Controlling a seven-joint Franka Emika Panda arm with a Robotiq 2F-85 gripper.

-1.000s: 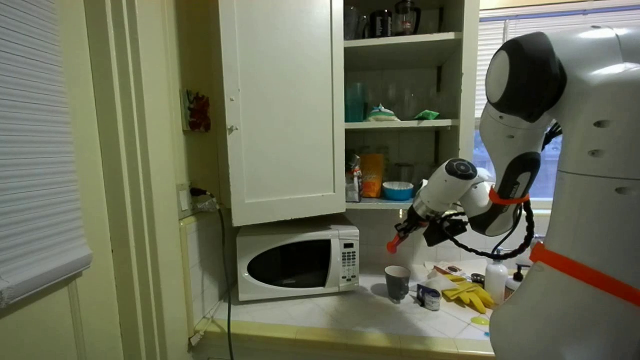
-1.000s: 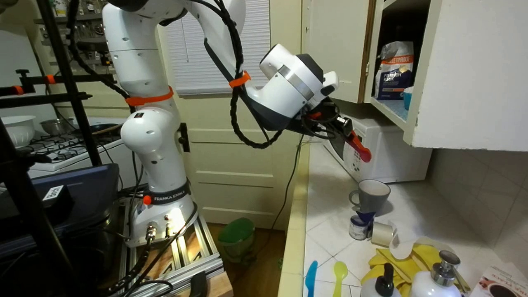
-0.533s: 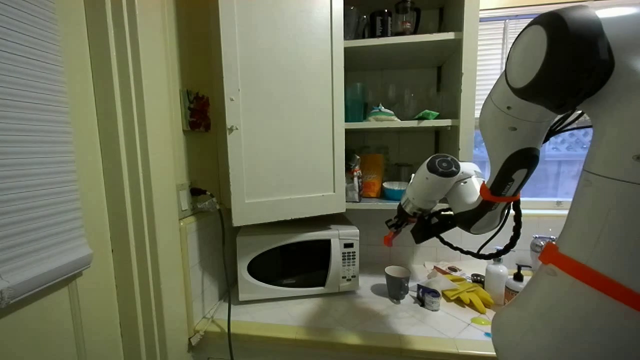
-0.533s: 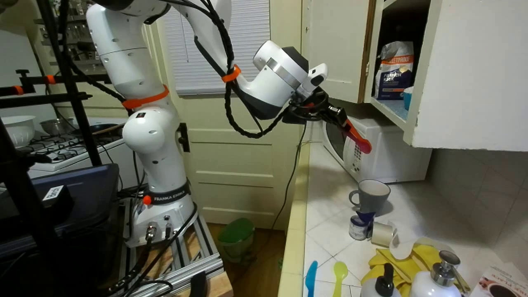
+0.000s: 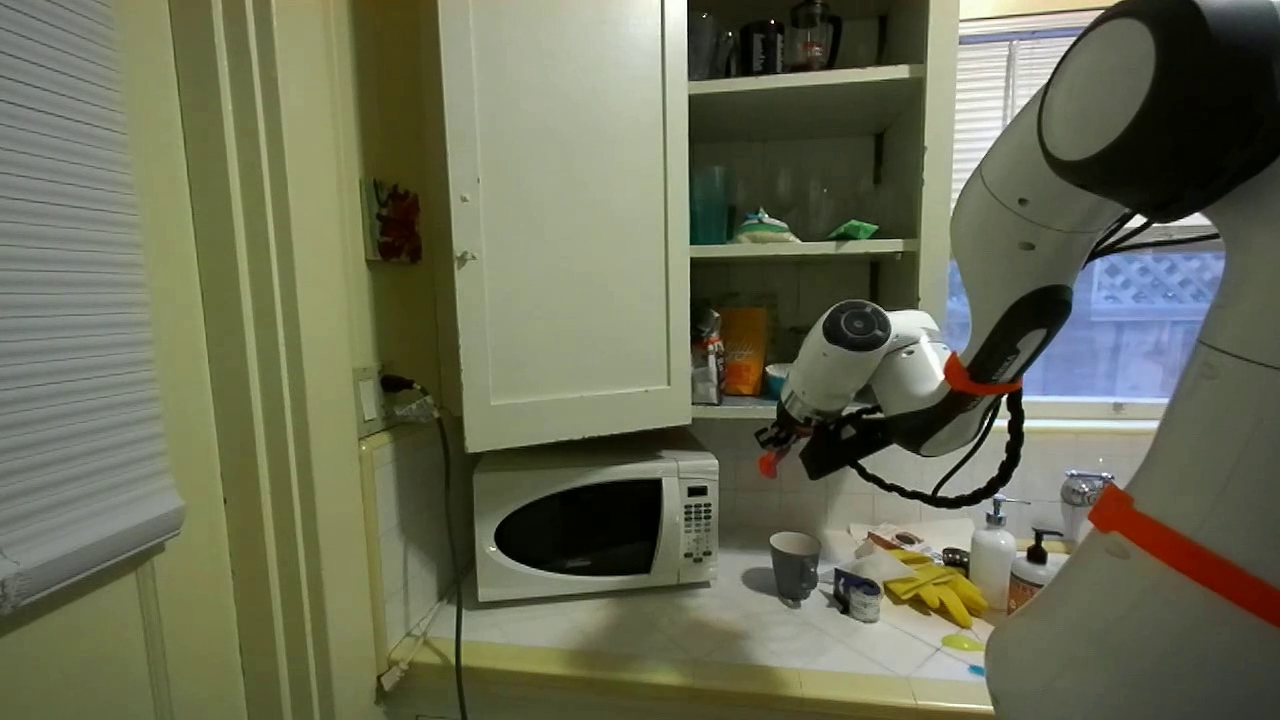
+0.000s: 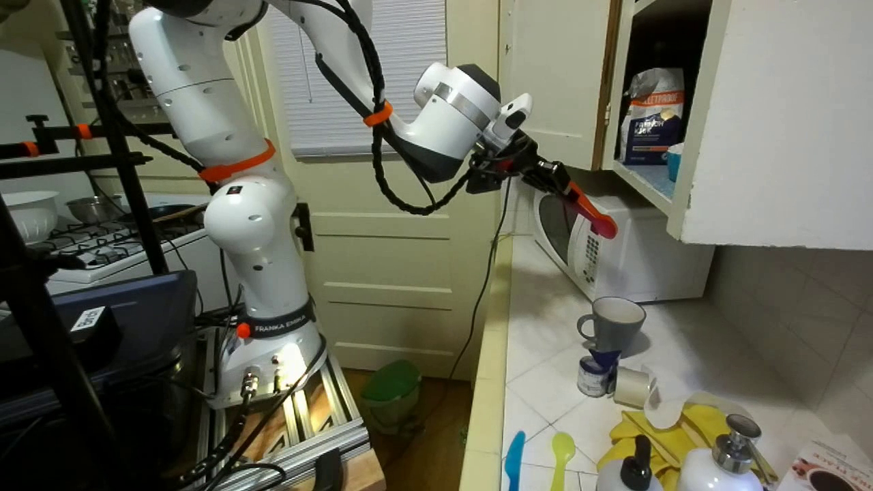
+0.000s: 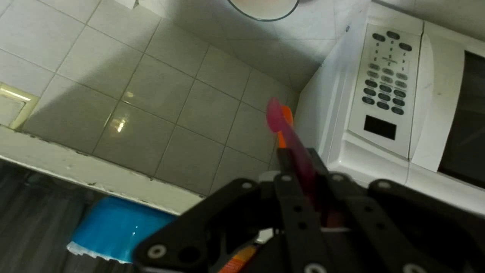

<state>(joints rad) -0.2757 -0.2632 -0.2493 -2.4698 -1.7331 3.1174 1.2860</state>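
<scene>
My gripper [image 7: 299, 155] is shut on a pink spoon [image 7: 293, 138] in the wrist view. An orange utensil [image 7: 287, 113] shows just behind the spoon, pinched along with it. The red utensil ends [image 6: 600, 223] point down and forward from my fingertips, in the air above the counter, also seen as a small red tip [image 5: 769, 464]. In both exterior views a grey mug [image 6: 612, 331] stands upright on the counter below them, apart from them. Its pale rim [image 7: 265, 17] shows at the top of the wrist view. The utensils' handles are mostly hidden between the fingers.
A white microwave [image 5: 600, 520] stands beside the mug, under an open cabinet door [image 5: 570, 210]. The shelf edge [image 7: 94, 168] and a blue bowl [image 7: 121, 227] are close in the wrist view. A small can [image 6: 592, 376], yellow gloves [image 6: 699, 429], soap bottles, a lime spoon and a blue knife lie nearby.
The arm has drifted toward the microwave and risen a little, taking the red utensils with it. Its upper links have swung back. Mug and counter items have stayed put.
</scene>
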